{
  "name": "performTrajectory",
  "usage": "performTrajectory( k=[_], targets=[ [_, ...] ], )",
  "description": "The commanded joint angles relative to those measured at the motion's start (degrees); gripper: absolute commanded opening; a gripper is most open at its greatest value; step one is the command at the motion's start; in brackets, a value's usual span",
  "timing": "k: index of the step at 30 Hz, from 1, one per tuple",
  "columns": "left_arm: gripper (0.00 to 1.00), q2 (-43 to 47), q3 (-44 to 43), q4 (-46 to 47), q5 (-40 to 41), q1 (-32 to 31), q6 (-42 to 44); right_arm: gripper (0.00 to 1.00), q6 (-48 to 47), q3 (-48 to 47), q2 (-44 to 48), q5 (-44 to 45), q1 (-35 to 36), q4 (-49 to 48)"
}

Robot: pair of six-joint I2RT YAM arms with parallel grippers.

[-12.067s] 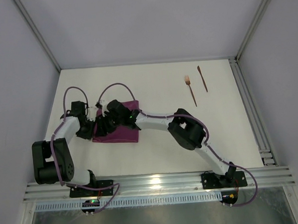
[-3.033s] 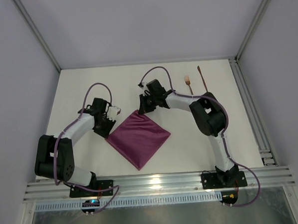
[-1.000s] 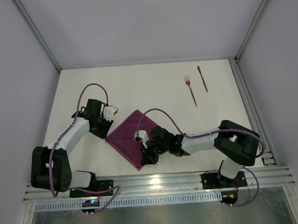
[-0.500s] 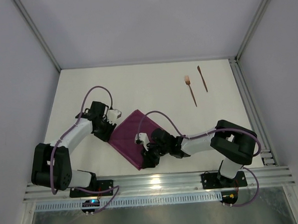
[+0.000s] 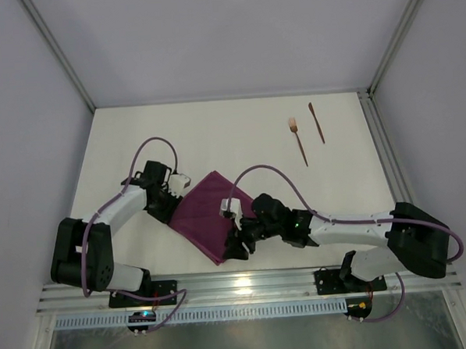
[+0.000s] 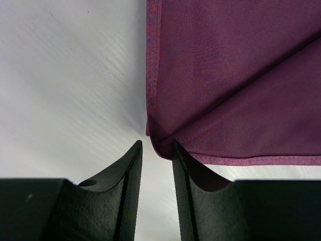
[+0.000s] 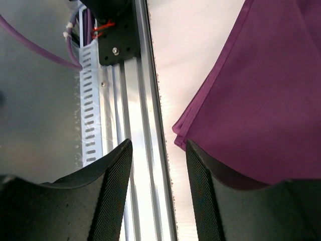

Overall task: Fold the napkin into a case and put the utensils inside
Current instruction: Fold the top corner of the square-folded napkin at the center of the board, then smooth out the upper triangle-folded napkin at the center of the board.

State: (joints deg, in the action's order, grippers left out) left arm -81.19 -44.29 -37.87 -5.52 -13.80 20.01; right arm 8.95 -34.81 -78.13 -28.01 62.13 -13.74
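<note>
Two grippers, both empty. Left gripper [image 6: 156, 145]: narrow gap, napkin [image 5: 207, 211] left corner just ahead of tips. Right gripper [image 7: 158, 143]: wide, napkin's near corner betw fingers, by table [image 5: 215, 136] edge; rt arm better placed. Napkin flat, mid-table.

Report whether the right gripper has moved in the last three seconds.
Yes: the right gripper moved away from the fork, toward the near rail, to the napkin's near corner.
</note>
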Motion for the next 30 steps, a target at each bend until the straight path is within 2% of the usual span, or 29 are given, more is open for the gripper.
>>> performTrajectory(
  k=[1,2,5,7,8,12,17,30],
  targets=[
    [0.32,2.0,0.0,1.7,0.4,-0.2,1.0,0.51,0.0,1.1,4.2,3.3,0.4,0.2],
    [0.32,2.1,-0.1,1.8,0.4,-0.2,1.0,0.48,0.1,0.5,3.7,4.6,0.4,0.5],
    [0.32,2.5,-0.3,1.7,1.0,-0.2,1.0,0.31,1.6,-0.6,0.5,8.1,0.4,-0.8],
    [0.31,2.6,-0.3,1.8,1.5,-0.2,1.0,0.24,2.6,-1.1,-2.8,9.5,0.7,-2.3],
    [0.32,2.9,-0.3,1.7,1.5,-0.2,1.1,0.23,2.7,-1.0,-3.6,10.0,0.9,-3.0],
    [0.33,5.1,-0.4,0.0,-0.2,-0.2,1.6,0.26,3.0,0.3,-4.9,10.8,1.7,-5.0],
    [0.38,9.6,-0.2,-0.9,-1.0,-0.2,2.0,0.38,-1.1,-1.7,-7.0,15.5,7.6,-1.4],
    [0.40,3.3,1.7,2.1,0.1,-0.2,4.8,0.41,-3.1,-7.5,-14.3,23.4,11.2,3.3]
  ],
)
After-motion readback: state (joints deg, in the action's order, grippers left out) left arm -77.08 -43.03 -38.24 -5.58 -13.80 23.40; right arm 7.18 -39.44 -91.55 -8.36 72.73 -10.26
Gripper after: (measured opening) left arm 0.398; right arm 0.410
